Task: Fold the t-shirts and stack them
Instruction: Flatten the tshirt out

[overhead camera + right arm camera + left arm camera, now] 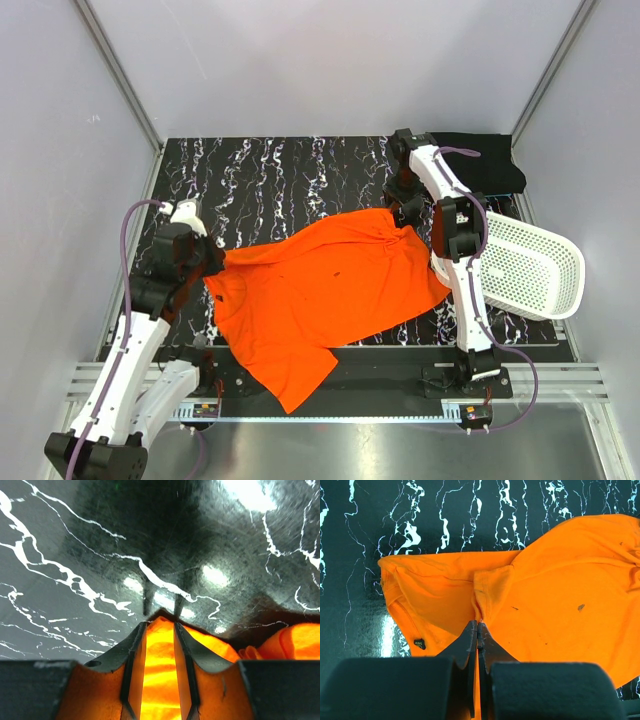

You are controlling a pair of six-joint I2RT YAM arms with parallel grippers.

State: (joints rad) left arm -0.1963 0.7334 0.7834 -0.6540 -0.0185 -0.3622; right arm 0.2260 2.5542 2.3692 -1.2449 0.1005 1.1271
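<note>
The bright orange t-shirt (330, 285) lies spread and rumpled across the black marble table, one sleeve hanging toward the near edge. My left gripper (212, 262) is shut on a pinched fold at the shirt's left edge; in the left wrist view the jaws (478, 626) meet on orange fabric (560, 580). My right gripper (405, 215) is part open around the shirt's far right corner; in the right wrist view orange cloth (160, 680) fills the narrow gap between its fingertips (160, 622). The black t-shirt (485, 160) lies folded at the far right corner.
A white perforated basket (530, 265) lies tipped at the right edge, next to my right arm. Grey walls with metal posts enclose the table. The table's far left part (250, 180) shows bare marble.
</note>
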